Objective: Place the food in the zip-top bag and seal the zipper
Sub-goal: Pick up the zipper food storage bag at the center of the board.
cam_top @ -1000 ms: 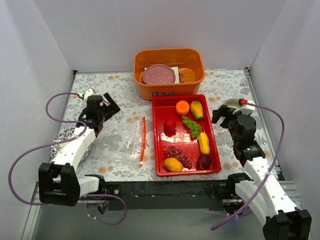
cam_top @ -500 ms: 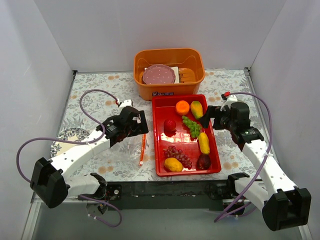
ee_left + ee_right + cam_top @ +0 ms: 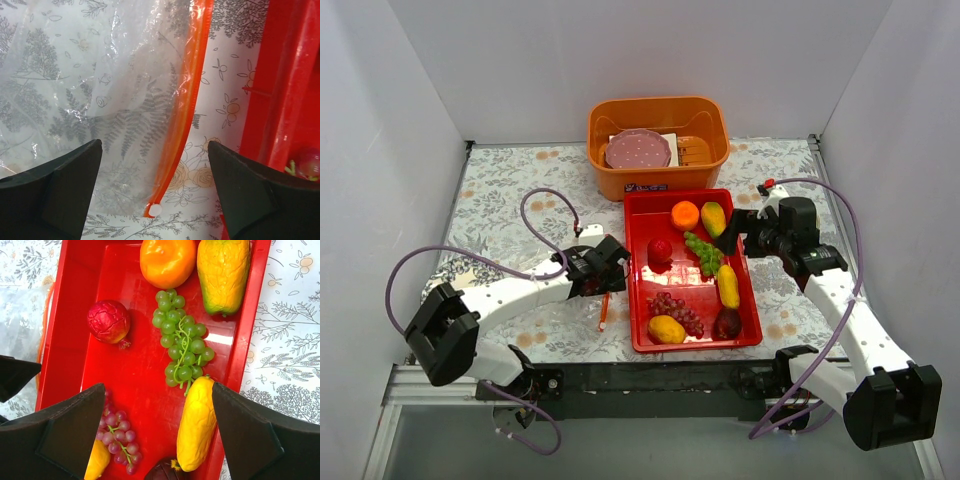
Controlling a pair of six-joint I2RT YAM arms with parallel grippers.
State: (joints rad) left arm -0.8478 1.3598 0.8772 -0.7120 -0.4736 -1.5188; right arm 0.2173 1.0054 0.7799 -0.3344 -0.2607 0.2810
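The clear zip-top bag [image 3: 552, 300] [image 3: 100, 90] lies flat left of the red tray [image 3: 640, 340], its orange-red zipper [image 3: 605, 310] [image 3: 187, 110] facing the tray. My left gripper [image 3: 610, 262] [image 3: 155, 150] hangs open above the zipper's middle, nothing between its fingers. The food lies in the tray: orange [image 3: 167, 260], mango [image 3: 223, 272], red piece [image 3: 108, 321], green grapes [image 3: 184, 342], yellow piece [image 3: 197, 425], purple grapes [image 3: 120, 445], another yellow mango [image 3: 666, 329], dark-red piece [image 3: 728, 323]. My right gripper [image 3: 732, 237] [image 3: 159, 390] hovers open over the tray, empty.
An orange bin [image 3: 657, 182] holding a pink plate [image 3: 638, 152] stands just behind the tray. White walls close in the table on the left, back and right. The tray's raised rim lies close to the zipper.
My left arm swung right and down to above the zipper's middle. My right arm reached left over the tray. Both grippers stay open.
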